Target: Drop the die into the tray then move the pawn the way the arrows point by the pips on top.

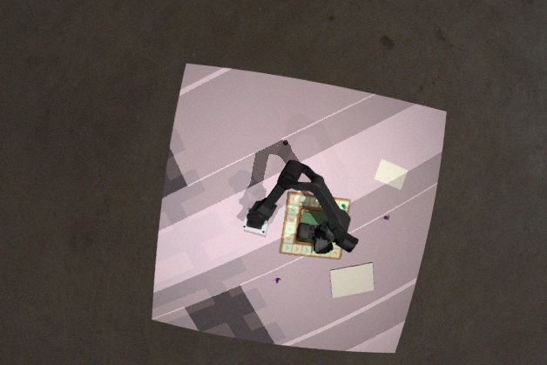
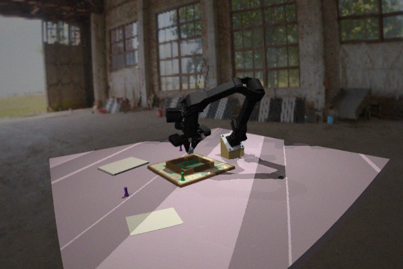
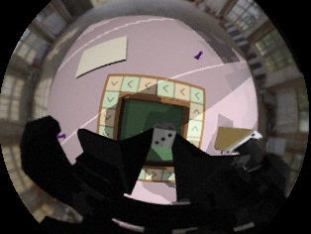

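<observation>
My gripper [image 2: 190, 148] [image 3: 162, 133] is shut on the grey-white die [image 2: 190, 151] [image 3: 163, 138], held above the dice tray. Dark pips show on its face in the wrist view. The tray [image 1: 313, 218] [image 2: 192, 164] [image 3: 139, 119] has a green floor and brown walls, in the middle of the board [image 1: 290, 228] [image 2: 156, 167] [image 3: 165, 88] with its ring of arrowed squares. A green pawn [image 1: 343, 206] [image 2: 182, 176] stands upright on a corner square. In the top view the arm hides the fingertips, the die and part of the board.
One purple pawn [image 1: 277, 280] [image 2: 180, 148] [image 3: 198, 55] is on the table on the base side. Another purple pawn [image 1: 386, 217] [image 2: 126, 192] [image 3: 61, 136] is beyond the board. A large cream card [image 1: 352, 280] [image 2: 123, 165] [image 3: 102, 56], a smaller card [image 1: 391, 173] [image 2: 154, 221] and a dark disc [image 1: 285, 142] [image 2: 280, 177] lie around.
</observation>
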`<state>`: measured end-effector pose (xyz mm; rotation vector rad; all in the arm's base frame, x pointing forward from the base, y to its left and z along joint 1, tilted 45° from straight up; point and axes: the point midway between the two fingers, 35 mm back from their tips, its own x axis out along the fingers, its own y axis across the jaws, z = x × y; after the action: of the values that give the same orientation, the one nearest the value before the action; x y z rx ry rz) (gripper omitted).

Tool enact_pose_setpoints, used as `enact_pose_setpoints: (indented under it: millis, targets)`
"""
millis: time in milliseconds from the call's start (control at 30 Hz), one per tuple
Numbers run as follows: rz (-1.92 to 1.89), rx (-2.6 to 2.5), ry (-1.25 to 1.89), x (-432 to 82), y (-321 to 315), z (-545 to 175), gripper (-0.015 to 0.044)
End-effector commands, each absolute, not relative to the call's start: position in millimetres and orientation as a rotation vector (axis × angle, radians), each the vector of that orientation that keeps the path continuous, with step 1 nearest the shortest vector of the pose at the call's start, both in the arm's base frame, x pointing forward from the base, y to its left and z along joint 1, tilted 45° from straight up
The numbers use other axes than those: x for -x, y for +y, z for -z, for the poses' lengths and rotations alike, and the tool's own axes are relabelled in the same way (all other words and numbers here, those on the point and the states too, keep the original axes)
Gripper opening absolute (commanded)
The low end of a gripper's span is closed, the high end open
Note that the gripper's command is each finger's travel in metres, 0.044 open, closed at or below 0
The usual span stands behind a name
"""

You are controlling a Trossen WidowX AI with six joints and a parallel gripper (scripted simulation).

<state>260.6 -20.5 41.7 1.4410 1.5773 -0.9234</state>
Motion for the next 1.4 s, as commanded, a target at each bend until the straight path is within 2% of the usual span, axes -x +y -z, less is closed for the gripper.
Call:
enact_pose_setpoints:
  millis: [0, 433, 700, 1167, 1367]
  targets:
    - [1.002, -1.366, 1.492, -259, -20, -40, 0.0]
    - [1.162, -1.197, 1.103, -259, -19, -39, 0.0]
    - [1.162, -1.196, 1.096, -269, -21, -83, 0.0]
    - [1.152, -1.198, 1.097, -269, -20, -81, 0.0]
    - [1.152, -1.198, 1.097, -269, -20, -81, 0.0157]
